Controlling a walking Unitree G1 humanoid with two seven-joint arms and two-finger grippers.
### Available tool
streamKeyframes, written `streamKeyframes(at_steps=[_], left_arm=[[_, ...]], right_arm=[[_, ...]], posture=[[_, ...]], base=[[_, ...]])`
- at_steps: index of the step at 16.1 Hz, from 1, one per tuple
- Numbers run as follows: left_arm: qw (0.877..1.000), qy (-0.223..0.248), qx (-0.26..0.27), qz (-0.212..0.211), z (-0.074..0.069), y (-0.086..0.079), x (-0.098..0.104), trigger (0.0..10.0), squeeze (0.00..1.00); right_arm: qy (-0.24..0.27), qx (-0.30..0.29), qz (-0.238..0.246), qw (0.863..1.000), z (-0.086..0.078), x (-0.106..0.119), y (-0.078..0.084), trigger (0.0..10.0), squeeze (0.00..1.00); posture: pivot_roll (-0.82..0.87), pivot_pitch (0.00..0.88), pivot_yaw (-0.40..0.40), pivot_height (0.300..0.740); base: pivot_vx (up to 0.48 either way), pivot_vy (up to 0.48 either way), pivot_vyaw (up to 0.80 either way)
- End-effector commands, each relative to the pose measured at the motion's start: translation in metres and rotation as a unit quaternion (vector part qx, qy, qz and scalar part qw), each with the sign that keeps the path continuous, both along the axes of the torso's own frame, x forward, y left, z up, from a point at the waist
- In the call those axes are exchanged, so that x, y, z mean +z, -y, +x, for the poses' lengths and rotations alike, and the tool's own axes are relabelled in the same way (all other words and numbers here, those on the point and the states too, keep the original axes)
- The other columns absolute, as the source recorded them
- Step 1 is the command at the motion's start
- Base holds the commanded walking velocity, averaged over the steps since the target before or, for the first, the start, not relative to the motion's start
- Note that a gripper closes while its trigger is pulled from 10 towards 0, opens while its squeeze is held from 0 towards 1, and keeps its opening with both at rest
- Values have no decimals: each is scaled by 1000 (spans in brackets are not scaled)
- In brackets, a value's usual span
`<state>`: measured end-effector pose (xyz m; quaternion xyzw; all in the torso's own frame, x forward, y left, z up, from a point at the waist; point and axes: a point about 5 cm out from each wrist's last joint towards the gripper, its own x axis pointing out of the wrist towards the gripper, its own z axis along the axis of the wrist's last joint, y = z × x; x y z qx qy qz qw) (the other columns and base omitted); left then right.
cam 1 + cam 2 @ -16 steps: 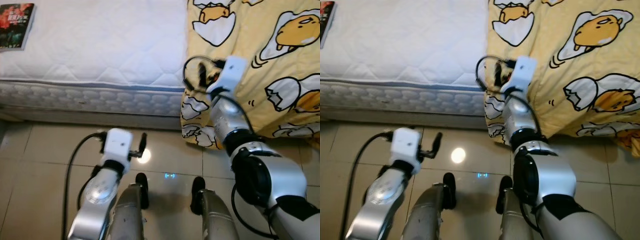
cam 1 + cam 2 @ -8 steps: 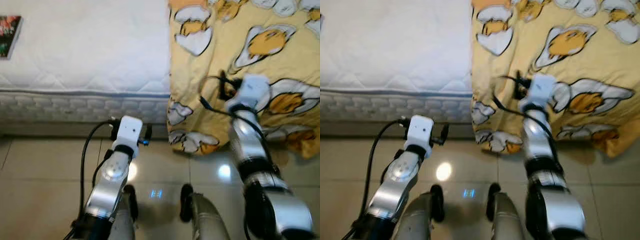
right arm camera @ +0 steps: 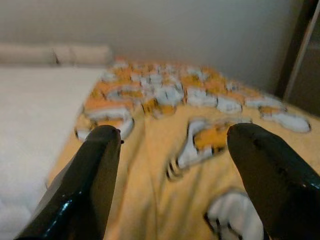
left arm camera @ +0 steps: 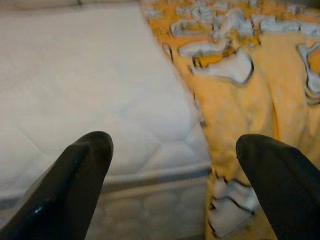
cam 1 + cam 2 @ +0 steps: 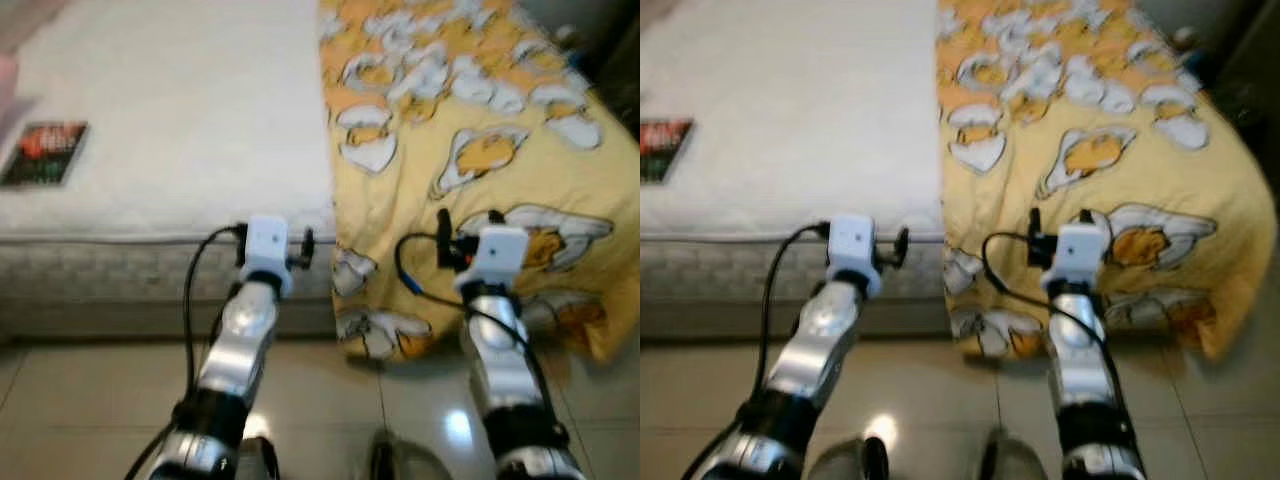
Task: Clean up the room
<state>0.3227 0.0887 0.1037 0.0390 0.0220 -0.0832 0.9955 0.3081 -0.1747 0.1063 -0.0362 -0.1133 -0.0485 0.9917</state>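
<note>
- Both grippers are raised side by side toward the bed's near edge, each with its two black fingers spread wide and nothing between them.
- Left gripper (image 4: 172, 180) points at the bare white quilted mattress (image 5: 170, 130), right where the blanket's edge begins; its fingers (image 4: 75, 185) hang clear of the fabric.
- Right gripper (image 3: 170, 185) hovers over the yellow blanket (image 5: 470, 130), printed with egg cartoon figures; its fingers (image 3: 85, 180) are not touching the cloth.
- That blanket covers the bed's right part and hangs over the near side, its lower corner draping toward the tiled floor (image 5: 80, 400).
- Far off on the mattress's left side lies a book (image 5: 45, 153) with a dark red and green cover, well apart from both arms.
</note>
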Motion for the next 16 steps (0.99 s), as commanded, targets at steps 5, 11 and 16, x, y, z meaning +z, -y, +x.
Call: streamKeyframes(at_steps=[5,11,16], left_arm=[[1000,-5,8,21,1,-4,-7,10000,0],[997,6,-21,68,-6,1,-10,10000,0],[997,1,-15,79,-17,-18,-10,10000,0]], right_arm=[[-17,17,6,1000,12,9,-6,10000,0],[-56,-13,50,997,24,6,6,10000,0],[-100,-31,129,986,44,1,16,10000,0]], posture=[[-4,60,9,740],[22,79,9,740],[80,158,58,740]], base=[[476,0,0],[236,-210,0],[0,0,0]])
